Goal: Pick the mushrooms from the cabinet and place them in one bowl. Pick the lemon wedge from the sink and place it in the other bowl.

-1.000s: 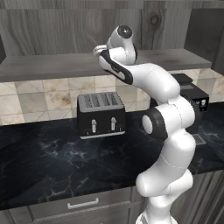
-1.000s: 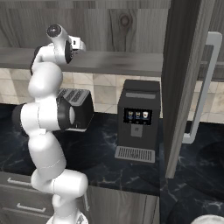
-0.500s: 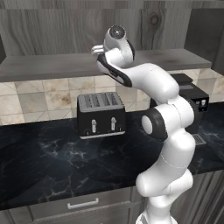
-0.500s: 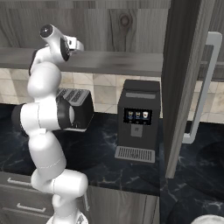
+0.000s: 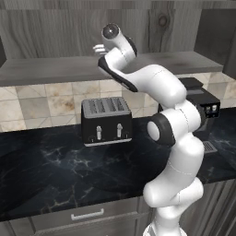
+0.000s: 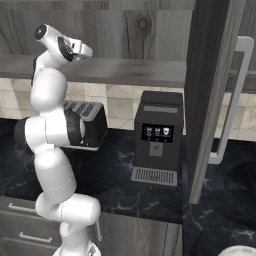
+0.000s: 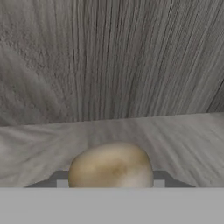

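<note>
Tan-brown mushroom (image 7: 111, 165) sits between pincer fingertips (image 7: 61, 180), close against hand camera. Pincer is clenched on it. Likely light, soft, easily bruised, cap smooth and rounded: best held across cap's widest part, gentle squeeze. Mushroom is held inside cabinet (image 7: 109, 61), above grey wood-grain shelf floor (image 7: 39, 140). Beyond, back wall. Below, toaster (image 5: 106, 120) on dark marble counter (image 5: 60, 173).

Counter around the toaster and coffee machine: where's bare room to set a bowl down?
Free: the dark marble counter in front of and left of the toaster, and the strip between toaster and coffee machine. Crowded: right of the coffee machine, where the open cabinet door hangs.
</note>
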You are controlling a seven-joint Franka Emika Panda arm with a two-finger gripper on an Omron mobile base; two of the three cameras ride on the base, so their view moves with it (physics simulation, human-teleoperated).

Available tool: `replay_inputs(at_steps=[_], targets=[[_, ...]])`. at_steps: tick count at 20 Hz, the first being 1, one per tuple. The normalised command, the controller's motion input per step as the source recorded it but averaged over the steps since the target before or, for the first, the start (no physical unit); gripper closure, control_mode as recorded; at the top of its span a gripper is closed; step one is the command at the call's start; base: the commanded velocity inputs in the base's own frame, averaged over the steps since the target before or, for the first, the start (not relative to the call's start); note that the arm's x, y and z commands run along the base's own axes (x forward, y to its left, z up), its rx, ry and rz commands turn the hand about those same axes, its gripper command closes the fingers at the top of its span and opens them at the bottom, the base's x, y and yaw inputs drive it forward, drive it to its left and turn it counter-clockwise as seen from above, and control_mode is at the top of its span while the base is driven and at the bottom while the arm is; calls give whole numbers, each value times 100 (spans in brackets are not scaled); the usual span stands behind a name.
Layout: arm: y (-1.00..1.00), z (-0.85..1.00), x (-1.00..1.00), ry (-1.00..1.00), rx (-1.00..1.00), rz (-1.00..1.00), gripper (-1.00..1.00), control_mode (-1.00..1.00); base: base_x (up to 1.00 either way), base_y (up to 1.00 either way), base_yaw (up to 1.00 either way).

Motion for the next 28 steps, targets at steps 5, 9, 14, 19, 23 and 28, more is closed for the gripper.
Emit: replay_inputs(at_steps=[5, 9, 14, 19, 23, 28], targets=[[0, 2, -12, -1, 1, -8, 100, -100, 0, 0, 0], [0, 0, -25, 0, 1, -4, 100, -100, 0, 0, 0], [0, 0, -60, -3, 3, -8, 100, -100, 0, 0, 0], [-1, 0, -67, -4, 2, -8, 100, -100, 0, 0, 0], [-18, 0, -88, -3, 3, -7, 100, -100, 0, 0, 0], [-27, 15, -100, -2, 1, -1, 100, -100, 0, 0, 0]])
